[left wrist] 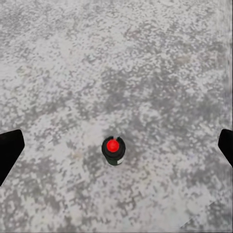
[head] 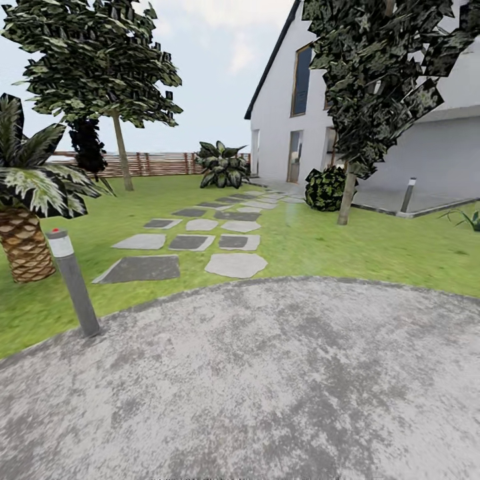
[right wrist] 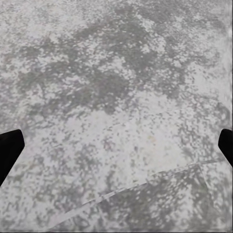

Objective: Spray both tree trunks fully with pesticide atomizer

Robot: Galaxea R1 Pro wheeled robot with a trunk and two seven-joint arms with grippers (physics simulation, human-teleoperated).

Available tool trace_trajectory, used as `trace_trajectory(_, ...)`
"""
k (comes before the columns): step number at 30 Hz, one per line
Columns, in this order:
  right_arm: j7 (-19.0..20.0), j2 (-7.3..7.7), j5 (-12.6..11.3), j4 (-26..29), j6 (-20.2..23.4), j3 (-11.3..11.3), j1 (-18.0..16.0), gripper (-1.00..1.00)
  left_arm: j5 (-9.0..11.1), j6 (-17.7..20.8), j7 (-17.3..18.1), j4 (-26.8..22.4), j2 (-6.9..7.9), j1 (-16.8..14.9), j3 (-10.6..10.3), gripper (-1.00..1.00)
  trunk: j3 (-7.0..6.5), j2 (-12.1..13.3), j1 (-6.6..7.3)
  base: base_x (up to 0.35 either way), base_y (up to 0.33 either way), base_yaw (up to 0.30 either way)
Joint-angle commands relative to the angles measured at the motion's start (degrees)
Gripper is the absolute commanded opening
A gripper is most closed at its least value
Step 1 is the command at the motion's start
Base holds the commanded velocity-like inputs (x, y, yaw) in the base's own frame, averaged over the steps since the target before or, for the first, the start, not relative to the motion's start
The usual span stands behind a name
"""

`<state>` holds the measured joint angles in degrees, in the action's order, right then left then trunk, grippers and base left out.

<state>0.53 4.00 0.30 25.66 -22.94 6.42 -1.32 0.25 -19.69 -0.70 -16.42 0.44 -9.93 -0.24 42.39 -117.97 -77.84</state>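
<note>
- Two dark fingers (left wrist: pixel 9 150) of the left gripper (left wrist: pixel 116 148) sit at opposite edges of the left wrist view, spread wide holding nothing.
- Between and below them stands a small dark bottle with a round red cap (left wrist: pixel 113 149), seen from straight above, upright on mottled grey gravel paving (left wrist: pixel 145 73); it may be the pesticide atomizer, though from this angle I cannot say for sure.
- Right gripper (right wrist: pixel 116 148): its fingers (right wrist: pixel 9 150) are likewise spread to the edges of the right wrist view, holding nothing, over the same grey paving with a thin pale seam (right wrist: pixel 145 182) crossing it.
- From the head view, the grey paving (head: pixel 267 387) spreads across the foreground, edged by the green lawn (head: pixel 347 247).
- A short grey bollard light (head: pixel 72 280) stands at the paving's edge on the left, near a palm (head: pixel 27 220).
- Stepping slabs (head: pixel 190 242) lead across the grass toward the white house (head: pixel 280 100).
- One tree with a bare trunk (head: pixel 123 160) stands far left by the slatted fence (head: pixel 160 163); another trunk (head: pixel 346 197) rises near the house on the right, beside a round bush (head: pixel 325 189).
</note>
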Motion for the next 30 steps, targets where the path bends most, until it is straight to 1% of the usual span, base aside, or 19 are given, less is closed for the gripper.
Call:
trace_trajectory(1,0.00,0.00,0.02,0.00,0.00,0.00,0.00,1.00,0.00,0.00,0.00,-0.01,0.00,0.00,-0.01,1.00,-0.01,0.00,0.00,-0.191,0.016,-0.223)
trace_trajectory(5,0.00,-0.01,-0.03,0.00,0.00,0.00,0.00,1.00,0.01,0.00,0.00,-0.01,0.00,0.00,0.01,1.00,-0.02,0.00,0.00,-0.258,0.078,-0.087)
trace_trajectory(14,0.00,-0.11,0.00,0.10,-0.04,-0.03,0.00,1.00,0.06,0.00,0.00,-0.07,0.04,0.00,0.22,1.00,-0.02,0.00,0.00,-0.296,0.117,-0.007)
trace_trajectory(18,-0.04,0.06,0.19,0.01,-0.10,-0.13,0.00,1.00,-0.28,0.00,0.00,-0.07,0.12,0.00,0.21,1.00,-0.02,0.00,0.00,-0.074,0.030,0.000)
trace_trajectory(20,-0.03,0.11,0.24,0.07,-0.18,-0.24,0.00,1.00,-0.60,-0.07,0.00,-0.03,0.62,0.00,0.02,1.00,-0.02,0.00,0.00,-0.005,0.002,0.000)
trace_trajectory(22,-0.06,0.12,0.19,0.39,-0.29,-0.21,0.00,1.00,-0.72,-0.05,0.00,-0.19,0.76,-0.05,-0.16,1.00,-0.02,0.00,0.00,-0.002,0.001,0.000)
trace_trajectory(25,-0.07,0.03,0.17,2.80,-0.53,-0.18,0.00,1.00,-0.80,0.39,-0.02,-0.69,1.21,-0.61,-0.19,1.00,-0.02,0.00,0.00,0.000,0.000,0.000)
trace_trajectory(26,-0.11,-0.03,0.19,3.66,-0.56,-0.21,0.00,1.00,-0.81,0.58,-0.16,-0.87,1.49,-1.26,-0.16,1.00,-0.02,0.00,0.00,0.000,0.000,0.000)
trace_trajectory(28,-0.20,-0.10,0.14,4.92,-0.55,-0.22,-0.02,1.00,-0.70,0.83,-0.52,-0.84,2.05,-3.57,-0.13,1.00,-0.02,0.00,0.00,0.000,0.000,0.000)
trace_trajectory(30,-0.23,-0.12,0.11,6.48,-0.54,-0.24,-0.10,1.00,-0.57,0.94,-0.64,-0.68,2.19,-5.36,-0.12,1.00,-0.02,0.00,0.00,0.000,0.000,0.000)
